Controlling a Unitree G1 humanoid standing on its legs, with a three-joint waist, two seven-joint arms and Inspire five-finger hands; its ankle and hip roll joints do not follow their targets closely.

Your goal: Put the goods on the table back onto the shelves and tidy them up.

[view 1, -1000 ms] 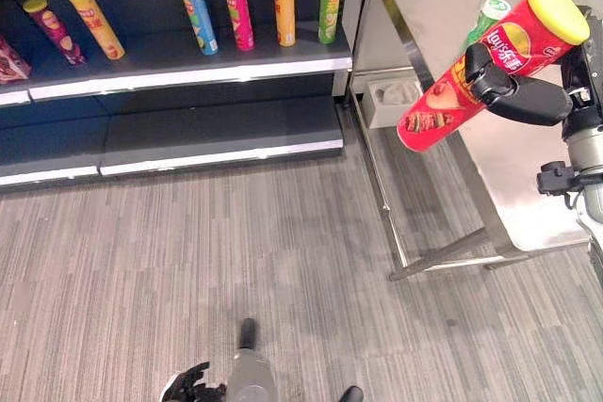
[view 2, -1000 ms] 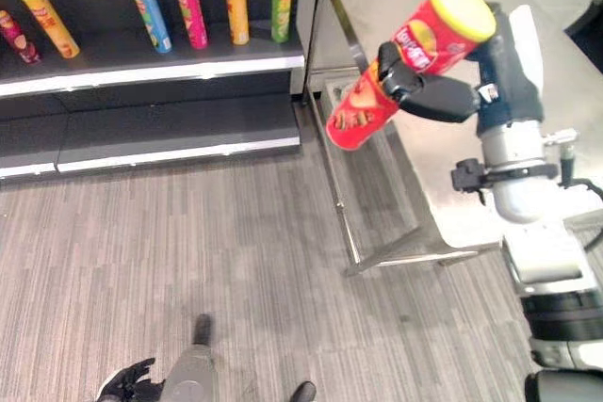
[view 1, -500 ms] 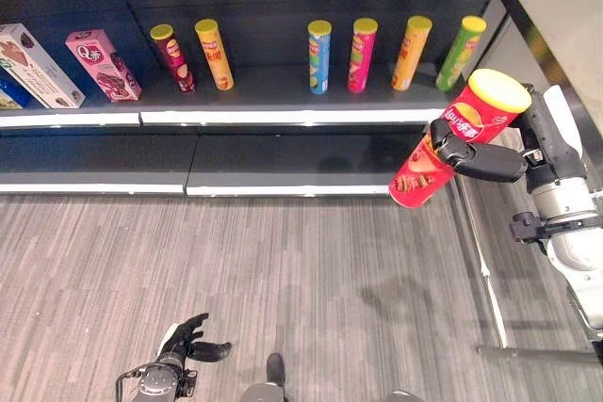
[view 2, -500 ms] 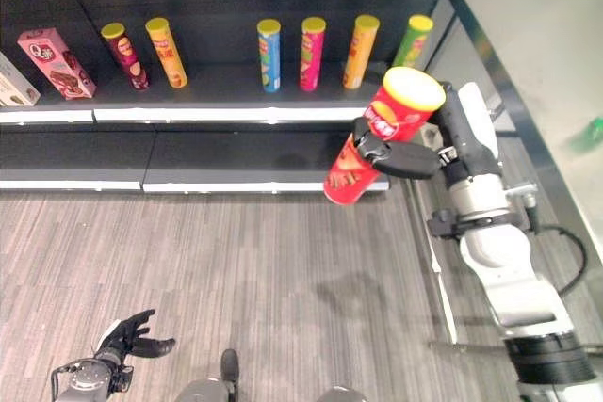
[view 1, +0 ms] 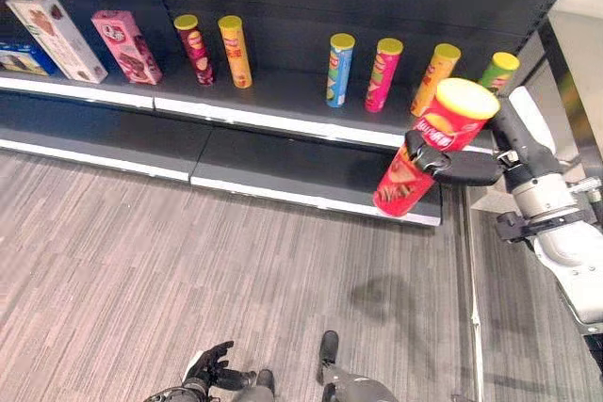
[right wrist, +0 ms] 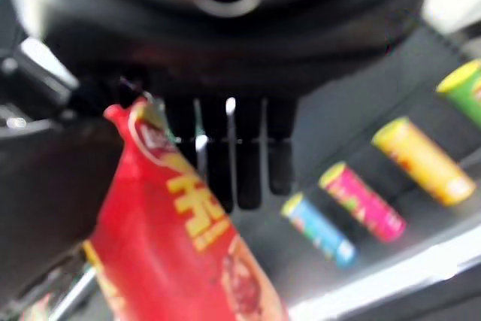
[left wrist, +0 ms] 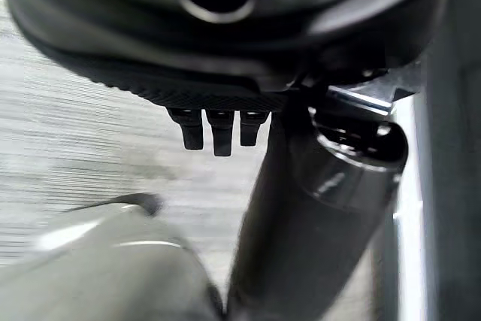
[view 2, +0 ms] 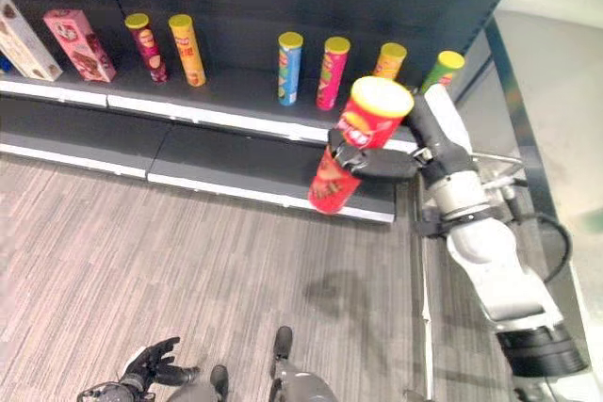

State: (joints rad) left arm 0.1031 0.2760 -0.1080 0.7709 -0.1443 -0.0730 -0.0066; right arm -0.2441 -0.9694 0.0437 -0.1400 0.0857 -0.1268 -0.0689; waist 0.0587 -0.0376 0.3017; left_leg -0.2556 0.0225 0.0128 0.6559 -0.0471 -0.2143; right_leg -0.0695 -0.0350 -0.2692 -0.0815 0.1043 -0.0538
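My right hand (view 1: 459,166) is shut on a tall red chip can with a yellow lid (view 1: 430,143), held tilted in the air in front of the right end of the dark shelf (view 1: 283,118); the same red can (right wrist: 188,238) runs past the curled fingers (right wrist: 242,163) in the right wrist view. On the shelf board stand several chip cans: maroon (view 1: 194,48), orange (view 1: 235,50), blue (view 1: 339,69), pink (view 1: 382,73), yellow-orange (view 1: 432,72) and green (view 1: 497,70). My left hand (view 1: 211,369) hangs low near the floor with relaxed fingers.
Two snack boxes, one pink (view 1: 125,45) and one white (view 1: 57,36), lean at the shelf's left. A lower shelf board (view 1: 283,162) lies bare beneath. A metal table leg (view 1: 468,289) stands at the right. Grey striped carpet (view 1: 188,270) spreads in front.
The camera has swung left, so the shelf now spans the view and the table has slid out. My right hand still holds the red can, now lower before the shelf's right end.
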